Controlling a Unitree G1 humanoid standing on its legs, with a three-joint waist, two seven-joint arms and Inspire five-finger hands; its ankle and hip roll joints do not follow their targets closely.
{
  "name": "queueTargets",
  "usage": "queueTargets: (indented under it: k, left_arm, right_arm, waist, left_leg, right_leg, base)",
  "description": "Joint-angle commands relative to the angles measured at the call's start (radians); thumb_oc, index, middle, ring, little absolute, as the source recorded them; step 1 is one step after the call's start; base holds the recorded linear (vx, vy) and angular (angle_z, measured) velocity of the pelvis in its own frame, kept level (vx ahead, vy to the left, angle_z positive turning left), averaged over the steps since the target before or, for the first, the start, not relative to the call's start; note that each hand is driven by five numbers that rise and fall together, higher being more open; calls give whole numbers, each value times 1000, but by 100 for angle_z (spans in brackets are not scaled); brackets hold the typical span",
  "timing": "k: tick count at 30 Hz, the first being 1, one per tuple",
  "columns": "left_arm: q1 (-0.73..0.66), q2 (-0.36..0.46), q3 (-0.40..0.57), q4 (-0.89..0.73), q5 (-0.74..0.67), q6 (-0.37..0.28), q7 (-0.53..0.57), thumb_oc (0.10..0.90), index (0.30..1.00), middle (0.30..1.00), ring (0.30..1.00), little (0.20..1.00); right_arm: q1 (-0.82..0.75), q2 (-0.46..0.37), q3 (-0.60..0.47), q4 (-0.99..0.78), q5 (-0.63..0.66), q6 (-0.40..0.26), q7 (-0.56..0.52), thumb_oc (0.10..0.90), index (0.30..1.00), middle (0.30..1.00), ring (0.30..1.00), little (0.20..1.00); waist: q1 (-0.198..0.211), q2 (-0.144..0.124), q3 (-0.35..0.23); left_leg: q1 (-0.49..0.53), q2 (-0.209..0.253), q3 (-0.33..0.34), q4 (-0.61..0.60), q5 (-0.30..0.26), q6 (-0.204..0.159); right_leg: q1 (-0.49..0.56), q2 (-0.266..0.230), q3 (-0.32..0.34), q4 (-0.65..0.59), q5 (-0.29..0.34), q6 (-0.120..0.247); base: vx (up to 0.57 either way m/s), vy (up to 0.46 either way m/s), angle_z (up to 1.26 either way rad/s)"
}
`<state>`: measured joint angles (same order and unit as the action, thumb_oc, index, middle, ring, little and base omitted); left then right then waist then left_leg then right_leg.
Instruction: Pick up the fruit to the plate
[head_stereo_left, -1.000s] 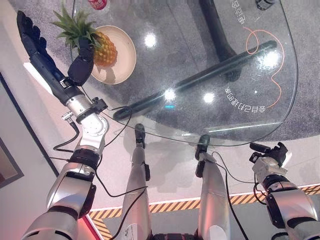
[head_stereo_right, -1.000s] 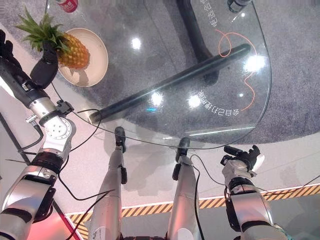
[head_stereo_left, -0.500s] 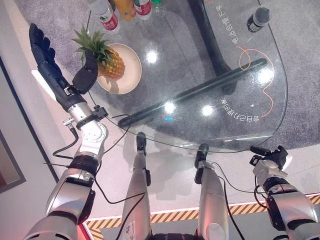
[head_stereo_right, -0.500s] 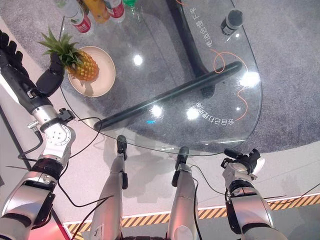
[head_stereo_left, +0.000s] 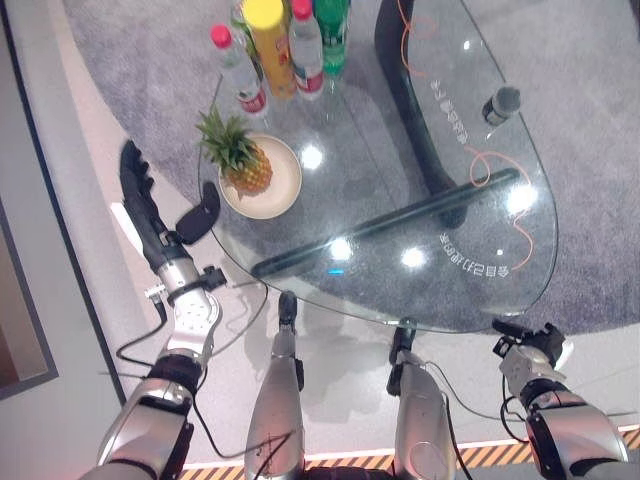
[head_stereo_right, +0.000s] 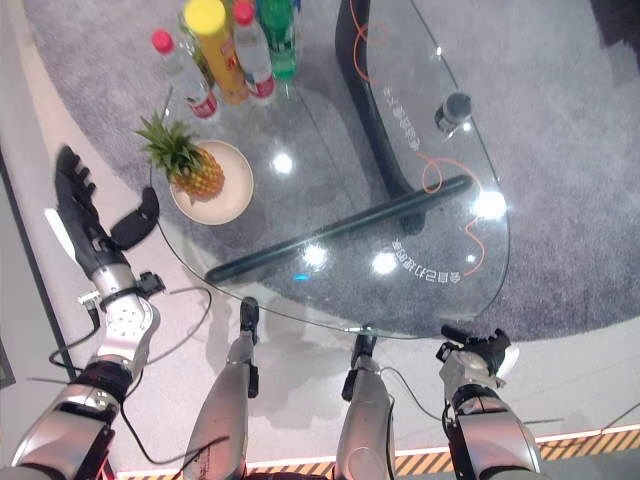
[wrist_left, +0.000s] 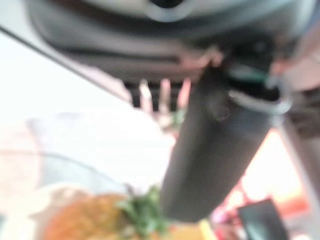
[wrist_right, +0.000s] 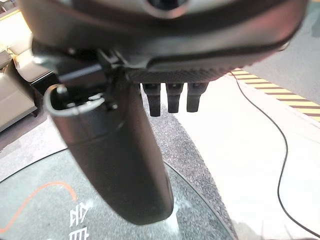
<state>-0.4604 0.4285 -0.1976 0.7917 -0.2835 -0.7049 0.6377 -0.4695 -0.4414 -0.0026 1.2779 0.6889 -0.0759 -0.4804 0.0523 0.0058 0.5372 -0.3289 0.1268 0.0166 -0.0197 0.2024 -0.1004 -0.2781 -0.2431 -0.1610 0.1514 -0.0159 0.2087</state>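
Left eye view showed my left hand (head_stereo_left: 150, 215) off the near-left edge of the glass table (head_stereo_left: 420, 190), fingers straight and spread, thumb angled toward the plate (head_stereo_left: 283, 190), holding nothing. It hung near the plate but apart from it. My right hand (head_stereo_left: 530, 350) showed low at the right, past the table's near edge; I could not tell how its fingers lay from above, though its own wrist view showed them short and relaxed over the floor beyond the glass with nothing held. The pineapple (head_stereo_left: 240, 162) lay on the plate, its body on the pale dish and its green crown reaching toward the table's far-left rim. Beyond the plate stood a cluster of bottles (head_stereo_left: 280, 50), close to the pineapple's crown. A small dark object (head_stereo_left: 502, 101) sat far off on the right side of the glass. I judged the placement done and the step in hand to be clearing the left hand. To do it well I would keep the fingers spread, draw the hand away from the plate without brushing the crown or dish rim, and steer clear of the bottles.
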Motion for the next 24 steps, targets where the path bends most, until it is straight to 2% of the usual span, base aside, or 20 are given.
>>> queueTargets:
  k: [1, 5, 6, 9, 12, 13, 15, 17, 20, 24]
  left_arm:
    - [22, 3, 102, -33, -80, -7, -110, 800, 900, 900, 900, 900]
    - [139, -11, 159, 40, -178, 75, -258, 800, 900, 900, 900, 900]
    - [172, -13, 185, 88, -205, 102, -312, 800, 900, 900, 900, 900]
    - [233, -34, 213, 169, -218, 129, -382, 800, 900, 900, 900, 900]
    - [282, -58, 233, 257, -231, 229, -474, 800, 900, 900, 900, 900]
    - [313, -82, 242, 334, -206, 311, -533, 800, 900, 900, 900, 900]
    - [341, -92, 243, 440, -141, 352, -590, 800, 900, 900, 900, 900]
    - [352, -92, 240, 471, -106, 374, -604, 800, 900, 900, 900, 900]
    - [370, -80, 211, 536, -28, 540, -696, 800, 900, 900, 900, 900]
    - [370, -86, 163, 569, -11, 632, -797, 800, 900, 900, 900, 900]
  right_arm:
    - [161, -6, -25, 2, -33, -69, 110, 800, 900, 900, 900, 900]
    - [263, 16, -37, 2, -118, -65, 203, 800, 900, 900, 900, 900]
    - [295, 20, -39, 10, -151, -49, 241, 800, 900, 900, 900, 900]
    - [343, 46, -35, 29, -201, -27, 297, 800, 900, 900, 900, 900]
    - [381, 62, -27, 50, -265, 22, 367, 800, 900, 900, 900, 900]
    - [402, 77, -20, 63, -300, 56, 396, 800, 900, 900, 900, 900]
    - [415, 86, -13, 89, -343, 72, 432, 800, 900, 900, 900, 900]
    - [417, 87, -11, 96, -359, 81, 448, 800, 900, 900, 900, 900]
    - [415, 90, 7, 107, -411, 123, 487, 800, 900, 900, 900, 900]
    - [405, 94, 32, 122, -461, 163, 489, 800, 900, 900, 900, 900]
  waist:
    - [10, -42, -139]
    - [2, -31, -221]
    - [-4, -30, -257]
    - [-8, -28, -314]
    - [-8, -26, -358]
    - [-8, -26, -388]
    - [-12, -25, -414]
    - [-14, -24, -422]
    - [-29, -19, -442]
    - [-49, -11, -457]
  left_leg:
    - [57, 36, 9, -10, -104, -56]
    - [139, 38, 20, -48, -93, -57]
    - [167, 41, 27, -51, -94, -58]
    - [218, 48, 38, -59, -100, -59]
    - [264, 53, 45, -68, -108, -60]
    - [287, 57, 52, -68, -113, -61]
    - [313, 62, 64, -68, -122, -64]
    - [323, 65, 71, -68, -124, -65]
    - [342, 70, 87, -68, -129, -67]
    - [373, 77, 101, -68, -140, -65]
  right_leg:
    - [52, -16, -5, -132, 104, 1]
    - [130, -24, -3, -172, 117, 7]
    - [157, -27, -2, -181, 121, 9]
    - [205, -30, -9, -194, 122, 12]
    - [251, -33, -22, -206, 124, 16]
    - [276, -36, -33, -215, 128, 19]
    - [306, -40, -46, -226, 130, 23]
    - [317, -42, -52, -229, 130, 25]
    - [334, -42, -54, -232, 126, 25]
    - [352, -34, -43, -229, 116, 19]
  base:
    - [121, 62, 0]
    - [216, 97, 7]
    - [268, 84, 4]
    - [235, 52, 2]
    - [292, 25, -5]
    - [279, 12, -3]
    - [233, 21, -3]
    - [117, 30, -2]
    - [82, 47, -8]
    - [49, 53, 0]
